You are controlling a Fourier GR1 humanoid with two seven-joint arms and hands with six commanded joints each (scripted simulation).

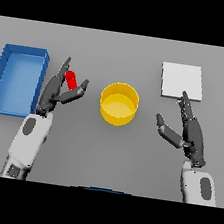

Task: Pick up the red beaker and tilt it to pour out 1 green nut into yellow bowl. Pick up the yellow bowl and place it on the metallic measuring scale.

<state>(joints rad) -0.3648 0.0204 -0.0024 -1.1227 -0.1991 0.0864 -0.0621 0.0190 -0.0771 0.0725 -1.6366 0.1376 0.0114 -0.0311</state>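
Observation:
The red beaker (71, 80) stands left of centre, partly hidden between the fingers and thumb of my left hand (56, 91). The hand brackets it with fingers nearly straight, not curled around it. The yellow bowl (119, 103) sits at the table's middle, upright; I cannot make out a nut inside it. The metallic measuring scale (182, 81) is a pale square plate at the back right. My right hand (188, 130) hovers open in front of the scale, to the right of the bowl, fingertips near the scale's front edge, holding nothing.
A blue bin (17, 78) with raised walls lies at the far left, just beside my left arm.

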